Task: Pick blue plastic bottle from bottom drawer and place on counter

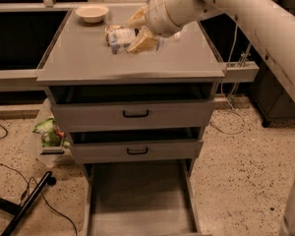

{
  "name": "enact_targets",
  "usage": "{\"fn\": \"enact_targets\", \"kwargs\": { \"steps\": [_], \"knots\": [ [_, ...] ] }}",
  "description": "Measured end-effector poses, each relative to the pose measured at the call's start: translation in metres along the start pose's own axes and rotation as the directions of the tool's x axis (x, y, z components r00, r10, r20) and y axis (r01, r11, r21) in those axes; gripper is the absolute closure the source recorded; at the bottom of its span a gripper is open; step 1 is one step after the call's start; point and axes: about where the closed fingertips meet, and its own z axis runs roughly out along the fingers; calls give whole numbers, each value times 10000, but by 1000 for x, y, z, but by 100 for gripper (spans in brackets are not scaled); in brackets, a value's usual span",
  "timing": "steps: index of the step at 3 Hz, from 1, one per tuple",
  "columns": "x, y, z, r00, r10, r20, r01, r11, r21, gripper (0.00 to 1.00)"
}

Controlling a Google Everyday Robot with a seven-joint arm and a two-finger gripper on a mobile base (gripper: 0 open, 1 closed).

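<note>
My gripper (139,31) is shut on the blue plastic bottle (119,38), which lies sideways between the tan fingers (145,42). Its pale label end points left and its clear end sticks out to the right. The bottle is held just above the middle of the grey counter (83,60); I cannot tell whether it touches the top. The bottom drawer (137,200) stands pulled open below, and its flat floor is bare.
A pale bowl (92,13) sits at the counter's back left. A tan snack packet (109,29) lies just behind the bottle. The two upper drawers with black handles (135,114) are slightly open. A green bag (48,132) and a black stand (24,205) are on the floor at left.
</note>
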Motion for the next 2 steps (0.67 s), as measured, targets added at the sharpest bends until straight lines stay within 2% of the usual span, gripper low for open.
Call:
{"fn": "enact_targets", "kwargs": {
  "steps": [1, 2],
  "knots": [
    [31, -8, 15, 9984, 567, 78, -566, 9984, -79, 100],
    [48, -8, 41, 9954, 807, 524, -781, 9957, -490, 100]
  ]
}}
